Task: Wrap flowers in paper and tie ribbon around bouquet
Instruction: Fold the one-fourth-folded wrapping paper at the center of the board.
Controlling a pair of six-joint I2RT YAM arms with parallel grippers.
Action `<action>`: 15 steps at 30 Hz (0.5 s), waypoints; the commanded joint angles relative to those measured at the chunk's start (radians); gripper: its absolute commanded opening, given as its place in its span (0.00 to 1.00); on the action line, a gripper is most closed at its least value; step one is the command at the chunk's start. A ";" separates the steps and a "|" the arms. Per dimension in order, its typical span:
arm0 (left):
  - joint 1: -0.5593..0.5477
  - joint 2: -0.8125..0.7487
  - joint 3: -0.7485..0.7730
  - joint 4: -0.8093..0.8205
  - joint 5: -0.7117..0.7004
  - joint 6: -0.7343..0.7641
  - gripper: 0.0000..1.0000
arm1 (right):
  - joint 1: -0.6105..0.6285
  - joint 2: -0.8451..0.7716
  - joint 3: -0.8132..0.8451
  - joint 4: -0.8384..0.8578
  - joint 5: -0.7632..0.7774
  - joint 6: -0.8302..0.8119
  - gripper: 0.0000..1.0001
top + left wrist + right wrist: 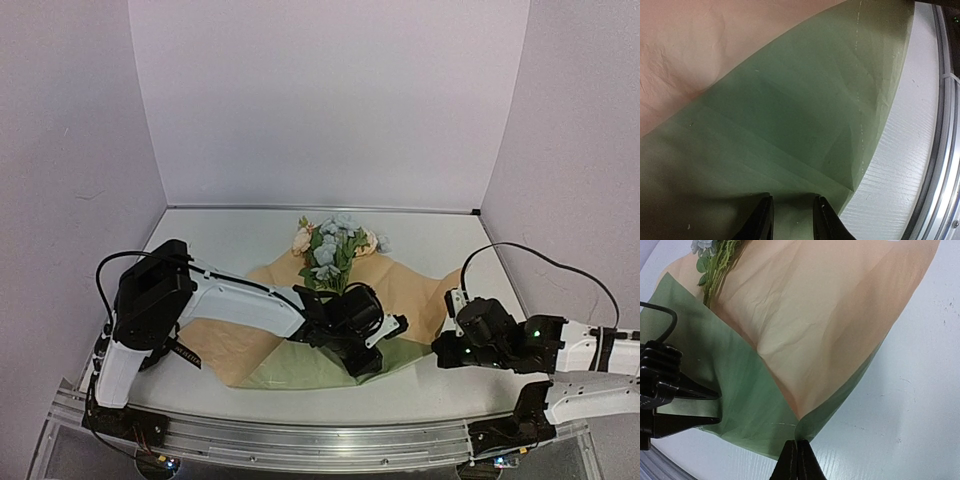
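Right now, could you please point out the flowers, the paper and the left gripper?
flowers point(333, 245): top external view, middle of the bunch.
paper point(820, 325): right wrist view, on its tan face.
left gripper point(792, 199): left wrist view, midway between its fingertips.

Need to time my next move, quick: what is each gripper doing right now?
Left gripper: open, jaws apart over the paper, nothing visibly gripped.
Right gripper: shut on the paper's lifted edge.

We're in a robot lab cell: bare pale walls point(330, 100) box the white worktop point(400, 395) from nine round to three o'clock, aluminium rail point(300, 445) at six.
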State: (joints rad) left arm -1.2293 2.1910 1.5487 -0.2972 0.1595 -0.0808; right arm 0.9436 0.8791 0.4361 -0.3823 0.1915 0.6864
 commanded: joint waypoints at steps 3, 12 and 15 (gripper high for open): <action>0.053 -0.056 -0.015 0.094 0.054 -0.012 0.32 | 0.006 0.008 0.027 0.029 -0.028 -0.033 0.00; 0.084 0.086 0.153 0.044 0.000 0.137 0.33 | 0.005 0.038 0.027 0.037 -0.092 -0.029 0.00; 0.083 0.130 0.204 0.031 -0.027 0.158 0.33 | 0.005 0.040 0.020 0.038 -0.092 -0.029 0.00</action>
State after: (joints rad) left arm -1.1386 2.2647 1.6720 -0.2607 0.1711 0.0071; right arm 0.9436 0.9140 0.4374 -0.3603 0.1117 0.6689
